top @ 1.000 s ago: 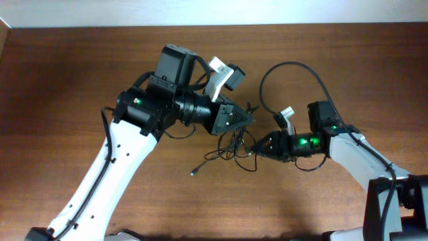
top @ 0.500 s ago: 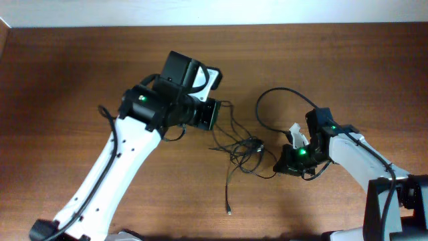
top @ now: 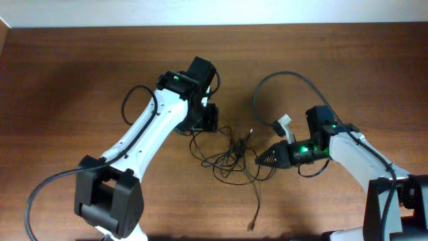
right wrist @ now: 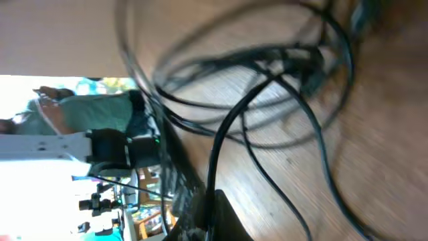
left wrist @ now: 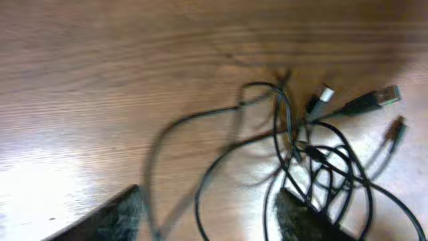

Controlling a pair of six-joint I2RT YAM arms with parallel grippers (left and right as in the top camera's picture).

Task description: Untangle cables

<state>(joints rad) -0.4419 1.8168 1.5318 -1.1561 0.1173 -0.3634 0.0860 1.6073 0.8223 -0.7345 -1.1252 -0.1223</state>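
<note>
The cables (top: 231, 157) are thin black cords in a loose tangle at the table's middle. One strand trails down to a small plug (top: 253, 224). My left gripper (top: 204, 124) stands just up-left of the tangle. In the left wrist view it (left wrist: 207, 226) is open, with blurred strands of the cables (left wrist: 287, 127) running between its fingers (left wrist: 110, 217). A silver-tipped USB plug (left wrist: 374, 100) lies beyond. My right gripper (top: 259, 160) is at the tangle's right edge. In the right wrist view it (right wrist: 212, 204) is shut on one strand of the cables (right wrist: 231, 127).
A thicker black arm cable (top: 294, 72) arcs above the right arm. A white tag (top: 283, 123) sticks out at the right wrist. The brown wooden table (top: 67, 80) ends at a pale strip (top: 214, 13) along the back.
The left gripper has swung left and down to the tangle and opened. The right gripper has closed on a strand and shifted slightly toward the front. The loose plug end has slid toward the front.
</note>
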